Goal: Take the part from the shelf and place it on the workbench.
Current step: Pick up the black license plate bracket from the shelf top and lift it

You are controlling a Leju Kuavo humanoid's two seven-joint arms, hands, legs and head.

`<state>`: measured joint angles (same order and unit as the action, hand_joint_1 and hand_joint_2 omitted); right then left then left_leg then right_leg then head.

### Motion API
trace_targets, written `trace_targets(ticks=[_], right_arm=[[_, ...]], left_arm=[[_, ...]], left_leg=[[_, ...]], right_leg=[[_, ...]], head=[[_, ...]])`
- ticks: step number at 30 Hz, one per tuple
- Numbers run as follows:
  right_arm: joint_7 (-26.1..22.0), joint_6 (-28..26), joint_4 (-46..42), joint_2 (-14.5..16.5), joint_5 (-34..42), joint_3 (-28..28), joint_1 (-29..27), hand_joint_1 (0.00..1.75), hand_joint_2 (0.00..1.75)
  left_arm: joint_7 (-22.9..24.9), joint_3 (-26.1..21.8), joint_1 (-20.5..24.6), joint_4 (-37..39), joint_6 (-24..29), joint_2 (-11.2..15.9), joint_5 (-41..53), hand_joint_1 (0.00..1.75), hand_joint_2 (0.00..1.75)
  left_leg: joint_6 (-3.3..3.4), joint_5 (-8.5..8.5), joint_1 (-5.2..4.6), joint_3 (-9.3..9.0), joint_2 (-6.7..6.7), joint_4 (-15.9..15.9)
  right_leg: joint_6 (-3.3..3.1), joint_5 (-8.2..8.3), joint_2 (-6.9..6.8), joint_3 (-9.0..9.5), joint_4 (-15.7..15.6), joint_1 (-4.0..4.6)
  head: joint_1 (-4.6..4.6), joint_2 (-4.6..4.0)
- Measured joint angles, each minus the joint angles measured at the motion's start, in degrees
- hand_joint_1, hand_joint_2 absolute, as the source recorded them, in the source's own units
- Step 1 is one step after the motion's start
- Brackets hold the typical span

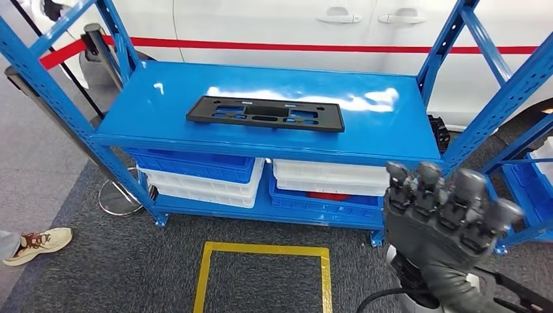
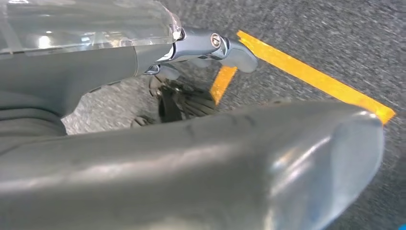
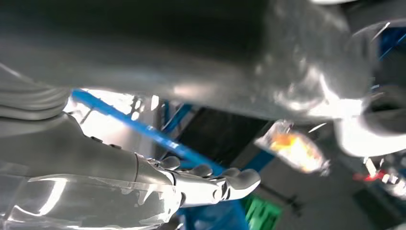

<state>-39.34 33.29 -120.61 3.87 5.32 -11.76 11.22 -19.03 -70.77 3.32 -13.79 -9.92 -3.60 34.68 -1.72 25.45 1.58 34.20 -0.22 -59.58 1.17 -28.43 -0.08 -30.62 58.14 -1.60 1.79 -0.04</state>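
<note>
From the head view I see the flat black plastic part with cut-out holes point(image 1: 266, 113) lying on the top board of the shiny blue metal shelf point(image 1: 163, 98), near the middle, with nothing touching it. I think it lies flat like that so a hand can slide under an edge. My right hand point(image 1: 450, 208) is raised in front of the shelf's right end, well apart from the part, dark fingers point(image 1: 427, 176) spread and holding nothing. Under the top board sit blue and white plastic bins point(image 1: 202, 175). On the rough grey carpet is a yellow tape square point(image 1: 264, 249), and a person's tan shoe point(image 1: 39, 242) is at the left. In the left wrist view my left hand point(image 2: 210, 48) hangs low over the carpet, smooth silver fingers straight, holding nothing. In the right wrist view the right hand's fingers are stretched out and free, with blue shelf bars behind. I judge the pick-up is not yet begun.
</note>
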Motion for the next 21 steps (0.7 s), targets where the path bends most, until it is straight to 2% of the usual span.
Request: trace_targets(ticks=[3, 5, 7, 8, 9, 10, 11, 12, 13, 14, 15, 16, 19, 20, 21], right_arm=[[-0.4, 0.2, -1.8, 0.0, 0.5, -0.4, -0.2, 0.0, 0.0], [-0.4, -0.7, -2.2, -0.2, 0.4, -0.6, -0.3, 0.0, 0.0], [-0.4, -1.6, -2.2, -0.6, 0.0, -0.8, -0.7, 0.0, 0.0], [-0.4, -1.8, -2.2, -0.8, -0.4, -0.8, -1.0, 0.0, 0.0], [-0.4, -1.9, -2.0, -0.9, -0.9, -0.9, -1.3, 0.0, 0.0], [-0.4, -2.0, -1.9, -1.0, -1.3, -0.9, -1.5, 0.0, 0.0], [-0.4, -2.1, -1.7, -1.1, -1.6, -0.9, -1.7, 0.0, 0.0], [-0.4, -2.3, -1.5, -1.2, -1.7, -0.9, -1.8, 0.0, 0.0], [-0.4, -2.5, -1.3, -1.3, -1.7, -0.9, -1.9, 0.0, 0.0], [-0.4, -2.8, -1.2, -1.4, -1.6, -0.9, -2.0, 0.0, 0.0], [-0.3, -3.1, -1.0, -1.6, -1.5, -0.9, -2.1, 0.0, 0.0], [-0.3, -3.3, -0.8, -1.8, -1.5, -0.9, -2.3, 0.0, 0.0], [-0.3, -3.7, -0.2, -2.3, -1.7, -1.0, -2.7, 0.0, 0.0], [-0.3, -3.9, 0.1, -2.4, -1.8, -1.1, -2.7, 0.0, 0.0], [-0.3, -4.1, 0.4, -2.4, -1.9, -1.2, -2.8, 0.0, 0.0]], left_arm=[[-0.1, -0.7, 0.1, 0.1, 0.0, -0.1, 0.5, 0.0, 0.0], [-0.2, -0.9, 0.1, 0.1, 0.0, -0.2, 0.5, 0.0, 0.0], [-0.5, -1.0, 0.2, 0.1, -0.1, -0.3, 0.5, 0.0, 0.0], [-0.6, -1.1, 0.3, 0.1, -0.2, -0.3, 0.6, 0.0, 0.0], [-0.6, -1.1, 0.3, 0.1, -0.3, -0.3, 0.6, 0.0, 0.0], [-0.6, -1.1, 0.3, 0.2, -0.4, -0.3, 0.7, 0.0, 0.0], [-0.6, -1.1, 0.3, 0.2, -0.5, -0.3, 0.8, 0.0, 0.0], [-0.6, -1.2, 0.3, 0.2, -0.6, -0.4, 0.9, 0.0, 0.0], [-0.7, -1.2, 0.3, 0.3, -0.7, -0.5, 1.0, 0.0, 0.0], [-0.7, -1.2, 0.3, 0.4, -0.7, -0.6, 1.0, 0.0, 0.0], [-0.7, -1.3, 0.4, 0.5, -0.8, -0.7, 1.1, 0.0, 0.0], [-0.7, -1.3, 0.4, 0.6, -0.8, -0.7, 1.1, 0.0, 0.0], [-0.7, -1.5, 0.5, 0.6, -0.9, -0.5, 1.1, 0.0, 0.0], [-0.7, -1.5, 0.5, 0.6, -0.9, -0.5, 1.2, 0.0, 0.0], [-0.8, -1.5, 0.6, 0.6, -0.9, -0.4, 1.2, 0.0, 0.0]], left_leg=[[1.68, 0.51, -0.24, -0.16, -0.12, 0.4], [2.5, 0.61, -0.31, -0.47, -0.12, 0.6], [3.12, 0.88, -0.62, -0.68, -0.11, 0.6], [3.41, 1.04, -0.86, -0.83, -0.13, 0.6], [3.64, 1.22, -1.14, -1.07, -0.17, 0.6], [3.83, 1.46, -1.45, -1.4, -0.23, 0.6], [3.97, 1.71, -1.75, -1.82, -0.31, 0.6], [4.06, 2.01, -2.03, -2.27, -0.39, 0.7], [4.05, 2.3, -2.28, -2.63, -0.43, 0.7], [3.94, 2.56, -2.41, -2.87, -0.49, 0.7], [3.75, 2.76, -2.44, -2.99, -0.51, 0.8], [3.49, 2.91, -2.4, -3.02, -0.47, 0.9], [2.69, 3.65, -2.36, -3.2, -0.27, 0.4], [2.33, 4.48, -2.32, -2.51, -0.23, -1.3], [1.93, 5.69, -2.14, -1.08, -0.21, -4.1]], right_leg=[[0.84, -0.36, -0.02, 0.09, 0.0, -0.12], [1.1, -2.06, 0.0, -1.2, 3.0, -0.21], [0.91, -4.87, 0.0, -5.32, 10.5, 0.06], [0.73, -5.75, 0.01, -7.59, 14.1, 0.22], [0.47, -5.7, 0.01, -9.19, 16.1, 0.42], [0.08, -4.52, 0.02, -9.72, 16.0, 0.67], [-0.48, -2.48, 0.03, -9.25, 13.9, 0.97], [-1.25, 0.0, 0.06, -8.03, 10.4, 1.41], [-2.17, 1.73, 0.04, -6.68, 7.0, 1.86], [-2.88, 2.74, 0.0, -5.5, 4.1, 2.24], [-3.37, 3.01, -0.02, -4.77, 2.3, 2.54], [-3.59, 2.68, -0.03, -4.49, 1.7, 2.69], [-3.22, 2.79, 0.01, -3.25, 0.0, 2.17], [-3.11, 2.82, -0.07, -2.57, -0.7, 1.84], [-3.0, 2.74, -0.16, -1.92, -1.2, 1.57]], head=[[-0.04, 0.0], [-0.07, 0.0], [-0.07, 0.0], [-0.07, 0.0], [-0.07, 0.0], [-0.07, 0.0], [-0.07, 0.0], [-0.07, 0.0], [0.0, 0.0], [0.08, 0.0], [0.15, 0.0], [0.21, 0.0], [0.27, 0.0], [0.33, 0.0], [0.4, 0.0]])
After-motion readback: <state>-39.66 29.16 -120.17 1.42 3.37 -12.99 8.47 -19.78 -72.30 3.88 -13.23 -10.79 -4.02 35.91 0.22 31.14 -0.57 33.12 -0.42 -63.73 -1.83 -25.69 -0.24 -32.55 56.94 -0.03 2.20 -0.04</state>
